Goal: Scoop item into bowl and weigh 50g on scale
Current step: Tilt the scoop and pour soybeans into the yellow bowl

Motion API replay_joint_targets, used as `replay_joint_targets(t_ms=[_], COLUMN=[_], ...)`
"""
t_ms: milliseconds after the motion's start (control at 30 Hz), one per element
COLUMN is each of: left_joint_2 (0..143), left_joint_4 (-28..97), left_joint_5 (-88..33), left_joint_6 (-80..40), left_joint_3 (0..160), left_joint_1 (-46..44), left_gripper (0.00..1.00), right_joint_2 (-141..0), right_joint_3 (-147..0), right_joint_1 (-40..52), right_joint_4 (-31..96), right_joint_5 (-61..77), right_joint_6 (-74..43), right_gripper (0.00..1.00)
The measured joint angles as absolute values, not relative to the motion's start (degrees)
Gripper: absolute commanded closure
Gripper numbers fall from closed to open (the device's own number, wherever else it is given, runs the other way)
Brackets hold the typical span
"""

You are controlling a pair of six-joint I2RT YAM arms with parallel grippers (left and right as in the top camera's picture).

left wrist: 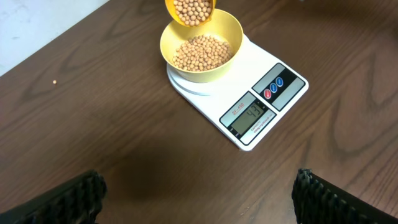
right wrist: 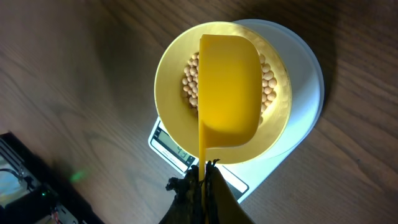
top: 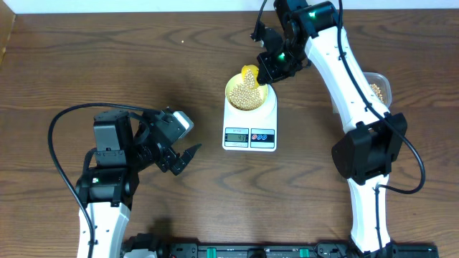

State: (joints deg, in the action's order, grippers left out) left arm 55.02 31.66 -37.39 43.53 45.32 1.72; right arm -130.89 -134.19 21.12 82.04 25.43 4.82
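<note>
The pale yellow bowl (top: 249, 93) stands on the white scale (top: 249, 123) and holds a layer of tan beans (left wrist: 202, 53). My right gripper (top: 271, 70) is shut on the handle of a bright yellow scoop (right wrist: 228, 87), held tilted over the bowl (right wrist: 168, 93) with beans in it (left wrist: 191, 9). The scale's display (left wrist: 252, 115) is lit. My left gripper (top: 183, 158) is open and empty, raised over the table left of the scale; its fingertips frame the bottom of the left wrist view (left wrist: 199, 199).
A clear plastic tub (top: 378, 87) with beans stands at the right, partly behind my right arm. One stray bean (left wrist: 55, 82) lies on the wood table left of the scale.
</note>
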Motion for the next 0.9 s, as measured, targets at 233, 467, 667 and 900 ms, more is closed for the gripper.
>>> replay_joint_targets(t_ms=[233, 467, 667, 900], left_joint_2=[55.0, 55.0, 55.0, 55.0], left_joint_4=[31.7, 31.7, 31.7, 31.7], left_joint_5=[-37.4, -37.4, -37.4, -37.4], left_joint_6=[43.5, 43.5, 43.5, 43.5], left_joint_3=[45.3, 45.3, 45.3, 45.3], left_joint_1=[1.7, 1.7, 1.7, 1.7], left_gripper=[0.02, 0.02, 0.03, 0.02], right_joint_2=[-130.9, -130.9, -130.9, -130.9], right_joint_3=[-134.2, -134.2, -134.2, -134.2], right_joint_1=[21.1, 21.1, 21.3, 22.3], right_joint_4=[82.1, 82.1, 82.1, 82.1], right_joint_5=[24.8, 24.1, 23.8, 23.0], right_joint_6=[5.3, 6.3, 7.4, 8.2], right_gripper=[0.99, 0.99, 0.99, 0.99])
